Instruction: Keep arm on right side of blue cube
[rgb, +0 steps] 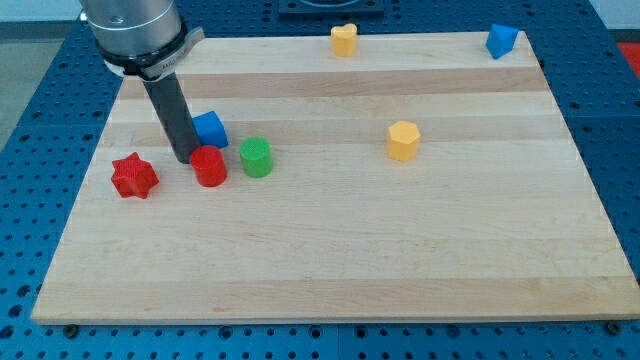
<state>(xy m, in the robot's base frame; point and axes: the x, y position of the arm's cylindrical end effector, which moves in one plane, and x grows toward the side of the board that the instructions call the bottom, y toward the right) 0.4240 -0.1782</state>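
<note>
The blue cube (211, 128) sits on the wooden board (400, 260) at the view's left. My tip (184, 159) rests on the board just left of and a little below the cube, with the dark rod rising in front of the cube's left edge. A red cylinder (209, 166) lies right next to the tip on its right, just below the blue cube.
A green cylinder (256, 157) stands right of the red cylinder. A red star (134, 176) lies left of the tip. A yellow hexagonal block (403, 140) is at centre right. A yellow heart (344, 39) and another blue block (501, 40) sit at the top edge.
</note>
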